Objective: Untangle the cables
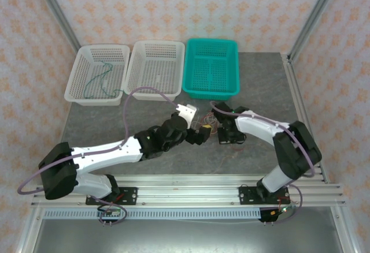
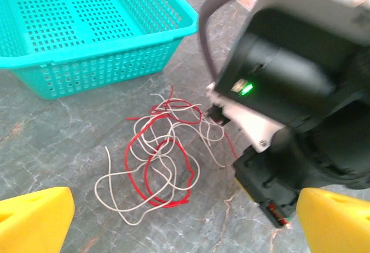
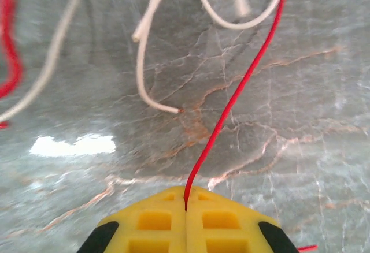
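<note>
- My left arm reaches out low from its base toward the middle of the table, and my left gripper (image 1: 199, 133) hovers well above the surface with its yellow fingers spread wide and nothing between them.
- From the left wrist view, my left gripper (image 2: 185, 227) looks across the tangle at the black wrist of my right arm (image 2: 289, 80), where a green light glows.
- My right arm bends inward from the right, and my right gripper (image 1: 226, 133) sits down at the table beside the left one.
- My right gripper (image 3: 185, 218) has its yellow fingers pressed together, pinching one end of the red wire (image 3: 231, 108).
- The red wire (image 2: 167, 203) and the white wire (image 2: 115, 205) lie looped through each other on the table between my two grippers, in front of the teal basket (image 2: 87, 68).
- A loose end of the white wire (image 3: 139, 68) rests on the surface close ahead of my right fingers.
- The table (image 1: 260, 85) is grey, marble-veined and slightly glossy; a metal rail (image 1: 185, 186) carries my bases at its near edge.
- Pale walls (image 1: 173, 4) with an orange pattern and slanting metal frame posts (image 1: 55, 10) enclose the space.
- Three baskets stand in a row at the far edge: a left white basket (image 1: 98, 47), a middle white basket (image 1: 159, 43) and the teal basket (image 1: 211, 40).
- The green wire (image 1: 98, 80) lies curled in the left white basket.
</note>
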